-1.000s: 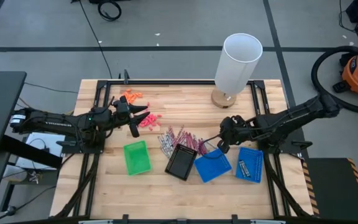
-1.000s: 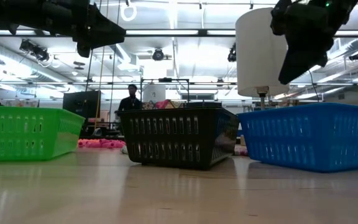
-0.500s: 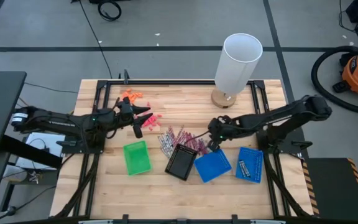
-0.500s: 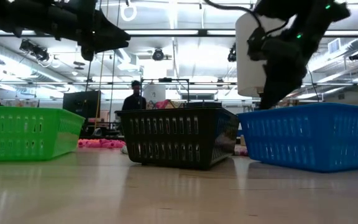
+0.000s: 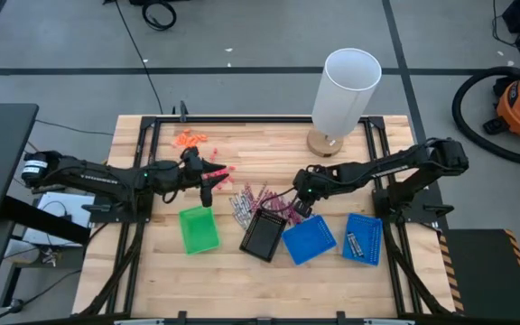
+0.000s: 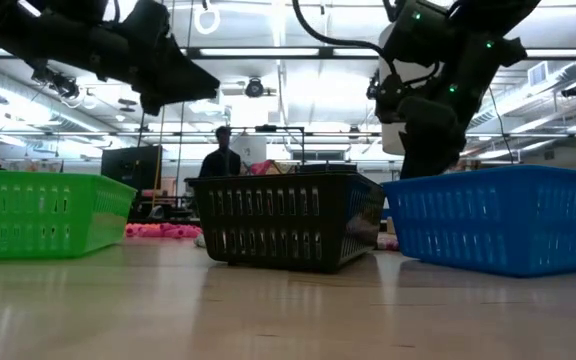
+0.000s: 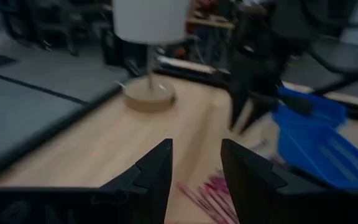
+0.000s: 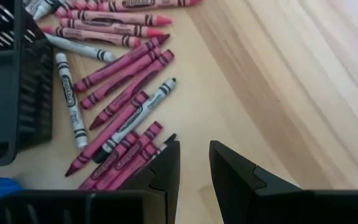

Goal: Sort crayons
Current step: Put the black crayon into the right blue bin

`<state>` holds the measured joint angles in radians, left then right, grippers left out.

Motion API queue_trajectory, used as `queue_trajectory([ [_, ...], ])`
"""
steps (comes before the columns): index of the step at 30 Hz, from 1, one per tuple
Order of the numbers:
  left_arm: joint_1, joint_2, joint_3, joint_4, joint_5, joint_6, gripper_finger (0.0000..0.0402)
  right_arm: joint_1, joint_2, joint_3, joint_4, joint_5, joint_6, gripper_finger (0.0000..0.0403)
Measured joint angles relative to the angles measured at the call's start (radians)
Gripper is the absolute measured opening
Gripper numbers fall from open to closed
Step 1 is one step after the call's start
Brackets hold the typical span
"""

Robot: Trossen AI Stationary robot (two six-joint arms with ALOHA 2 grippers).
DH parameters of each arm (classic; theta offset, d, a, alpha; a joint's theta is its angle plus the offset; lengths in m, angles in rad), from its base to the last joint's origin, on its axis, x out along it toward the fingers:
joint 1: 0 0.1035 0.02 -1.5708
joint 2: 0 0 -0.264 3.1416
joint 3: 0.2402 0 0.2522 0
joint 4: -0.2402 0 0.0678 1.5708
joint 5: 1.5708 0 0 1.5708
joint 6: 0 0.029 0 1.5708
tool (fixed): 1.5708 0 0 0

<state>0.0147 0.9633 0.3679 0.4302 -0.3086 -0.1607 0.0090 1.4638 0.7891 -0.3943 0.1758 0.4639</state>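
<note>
Reaching low, the right gripper (image 5: pixel 301 200) hovers open-fingered over crayons (image 8: pixel 114 106).

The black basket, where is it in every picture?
High view: the black basket sits low in the middle, between the green basket and the blue basket.
Low view: black basket in the centre, green on its left, blue on its right.
Left wrist view: not in it.
Right wrist view: its dark slotted wall fills the left edge.
Shared landmark: the crayons lying beside it.
</note>
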Motion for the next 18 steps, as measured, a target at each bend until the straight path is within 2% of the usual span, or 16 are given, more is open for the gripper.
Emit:
queue_trajectory([
  [4,0.0,0.024,0.0,-0.008,0.01,-0.024,0.0149,0.0,-0.018,0.001,-0.028,-0.053,-0.015,0.0095],
  [10,0.0,0.039,0.0,-0.022,0.01,-0.035,0.0149,-0.03,0.042,0.005,-0.056,-0.211,-0.012,0.0095],
  [18,0.002,0.038,0.0,-0.022,0.01,-0.035,0.0149,-0.032,0.185,0.147,-0.205,-0.225,-0.08,0.0096],
])
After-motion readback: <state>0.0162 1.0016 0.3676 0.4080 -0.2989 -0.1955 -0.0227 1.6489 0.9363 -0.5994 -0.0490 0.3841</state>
